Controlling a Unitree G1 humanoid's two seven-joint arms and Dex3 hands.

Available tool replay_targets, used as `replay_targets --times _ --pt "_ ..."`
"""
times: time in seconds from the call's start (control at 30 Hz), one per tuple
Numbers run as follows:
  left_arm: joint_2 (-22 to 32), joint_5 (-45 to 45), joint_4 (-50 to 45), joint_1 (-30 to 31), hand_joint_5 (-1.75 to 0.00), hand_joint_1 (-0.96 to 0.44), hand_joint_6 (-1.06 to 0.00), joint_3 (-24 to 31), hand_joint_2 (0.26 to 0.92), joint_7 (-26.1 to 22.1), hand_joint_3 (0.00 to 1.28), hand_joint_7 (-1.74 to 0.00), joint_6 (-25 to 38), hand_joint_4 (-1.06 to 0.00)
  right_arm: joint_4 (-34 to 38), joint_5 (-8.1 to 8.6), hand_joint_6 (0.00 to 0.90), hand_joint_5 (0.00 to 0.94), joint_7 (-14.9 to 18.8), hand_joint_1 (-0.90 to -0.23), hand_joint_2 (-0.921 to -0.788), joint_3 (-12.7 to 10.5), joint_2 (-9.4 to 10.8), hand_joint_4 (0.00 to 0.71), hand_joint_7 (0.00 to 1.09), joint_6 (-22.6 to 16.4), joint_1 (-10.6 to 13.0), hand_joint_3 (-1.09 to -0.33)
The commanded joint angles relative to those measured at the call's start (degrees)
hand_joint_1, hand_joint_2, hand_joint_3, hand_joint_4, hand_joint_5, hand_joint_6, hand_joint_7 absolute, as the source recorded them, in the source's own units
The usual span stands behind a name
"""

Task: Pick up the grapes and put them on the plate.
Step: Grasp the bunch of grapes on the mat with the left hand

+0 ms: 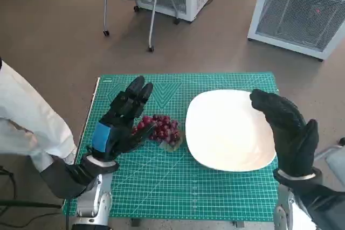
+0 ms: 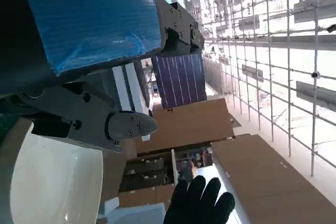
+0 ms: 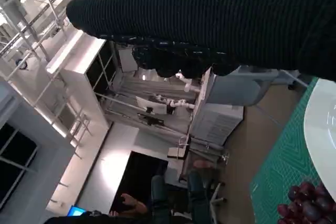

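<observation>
- Just off the fingertips of the left hand [image 1: 119, 123], on the green gridded cutting mat [image 1: 161, 187], lies the bunch of dark red grapes [image 1: 160, 128]; it rests on the mat, not on the plate, with its far edge just beside the plate's near rim; whether the thumb touches the nearest berries I cannot tell
- The left hand's black fingers [image 1: 135, 96] are straight and close together and grasp nothing; they reach out past the bunch on its outer side, with the thumb side toward the fruit; the blue-taped back faces up
- Beyond the grapes from those fingers sits the wide white rounded-square plate [image 1: 215, 149], bare of fruit so far
- The right hand in its black knitted glove [image 1: 288, 130] hangs over the plate's right edge, fingers loosely extended and holding nothing; the right wrist view shows the grapes [image 3: 307, 205] lying free on the mat
- By my judgement the step in hand is the reach, with the grasp not yet made; the task is barely begun
- The next move seems to call for bringing the left fingers in over the bunch and closing them around it gently, since a loose cluster may shed berries or roll; then a short lift across to the plate
</observation>
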Motion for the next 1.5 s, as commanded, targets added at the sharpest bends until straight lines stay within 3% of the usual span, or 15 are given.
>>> replay_targets --times 0.03,0.33,1.27,1.4,1.5 --pt "-0.19 0.26 -0.9 0.75 0.0 -0.18 -0.31 -0.49 0.921 0.05 0.32 -0.12 0.36 -0.25 0.09 -0.4 0.133 0.011 -0.32 -0.478 -0.921 -0.09 -0.39 0.505 0.68 0.61 1.4 -0.519" --pt "-0.83 0.85 -0.72 0.66 0.0 -0.19 -0.31 -1.13 0.921 0.56 0.32 -0.12 0.27 -0.25 0.26 -0.35 0.117 0.007 0.21 -0.479 -0.921 -0.49 -1.25 0.498 0.67 -0.01 1.6 -0.554" --pt "-0.18 1.82 -1.86 1.14 0.0 -0.2 -0.31 -1.71 0.921 1.62 0.31 -0.12 0.79 -0.26 1.55 1.53 0.112 0.003 1.67 -0.488 -0.921 -0.39 -2.14 0.494 0.68 -0.55 1.29 -0.557" --pt "1.23 4.21 -2.38 0.87 0.0 -0.2 -0.3 -1.7 0.921 2.24 0.29 -0.12 0.29 -0.26 1.34 1.57 0.113 0.003 1.66 -0.488 -0.921 -0.33 -2.1 0.494 0.68 -0.46 1.43 -0.556" --pt "4.75 11.08 -2.74 0.25 0.0 -0.21 -0.28 -1.95 0.921 4.15 0.23 -0.1 -0.67 -0.25 1.32 1.48 0.113 0.003 1.63 -0.487 -0.921 -0.3 -2.1 0.494 0.68 -0.52 1.48 -0.556"
